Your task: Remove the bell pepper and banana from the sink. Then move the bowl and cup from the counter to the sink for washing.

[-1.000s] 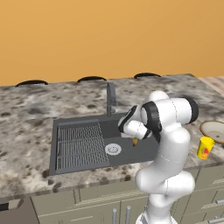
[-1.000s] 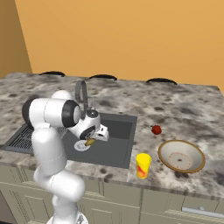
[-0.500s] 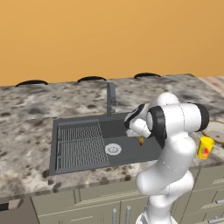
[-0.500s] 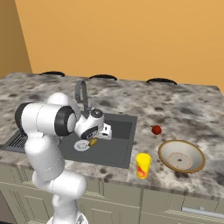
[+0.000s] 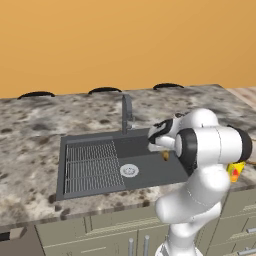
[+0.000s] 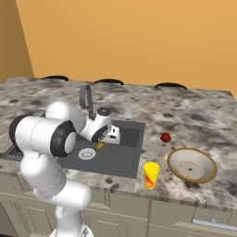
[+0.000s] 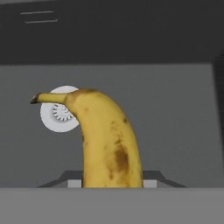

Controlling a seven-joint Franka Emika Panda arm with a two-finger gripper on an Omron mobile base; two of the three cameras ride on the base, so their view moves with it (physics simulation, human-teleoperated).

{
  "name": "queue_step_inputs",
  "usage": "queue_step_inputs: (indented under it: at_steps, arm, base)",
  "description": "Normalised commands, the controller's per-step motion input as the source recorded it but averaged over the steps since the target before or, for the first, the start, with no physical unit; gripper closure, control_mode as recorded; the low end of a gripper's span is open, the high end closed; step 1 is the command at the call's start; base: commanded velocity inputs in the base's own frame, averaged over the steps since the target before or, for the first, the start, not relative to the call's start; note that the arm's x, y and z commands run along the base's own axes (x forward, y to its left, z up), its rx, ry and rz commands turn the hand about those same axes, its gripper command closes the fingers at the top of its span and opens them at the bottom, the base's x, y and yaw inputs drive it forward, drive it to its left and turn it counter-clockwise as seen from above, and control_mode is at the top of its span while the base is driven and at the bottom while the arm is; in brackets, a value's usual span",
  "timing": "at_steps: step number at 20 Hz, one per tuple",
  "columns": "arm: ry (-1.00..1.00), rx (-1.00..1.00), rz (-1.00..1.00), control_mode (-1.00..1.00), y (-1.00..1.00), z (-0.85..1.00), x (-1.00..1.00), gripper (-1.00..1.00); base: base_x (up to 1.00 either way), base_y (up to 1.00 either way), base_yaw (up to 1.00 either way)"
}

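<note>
Gripper [image 6: 102, 144] clamped on banana [image 7: 107, 144], now lifted clear of sink [image 5: 90, 172] floor, arm swung w/ it toward sink's right edge vs a sec ago. Bell pepper [image 6: 165, 137] already out on bench, right of sink. Bowl [image 6: 192, 165] & cup [image 6: 151, 175] at front bench edge, untouched. Banana drop-off on bench prob. next.

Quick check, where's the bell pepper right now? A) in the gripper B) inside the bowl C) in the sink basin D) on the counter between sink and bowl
D: the bell pepper sits on the counter, right of the sink and just up-left of the bowl, apart from both; the gripper holds the banana instead.
</note>
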Motion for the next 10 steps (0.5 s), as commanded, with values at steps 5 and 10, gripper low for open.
queue_step_inputs:
  at_steps: [5,10]
  arm:
    - [0.20,0.00,0.00,-1.00,-0.12,0.48,0.01,1.00]
    - [0.22,0.00,0.01,-1.00,-0.17,0.40,-0.07,1.00]
  base:
    - [0.00,0.00,0.00]
    - [0.00,0.00,0.00]
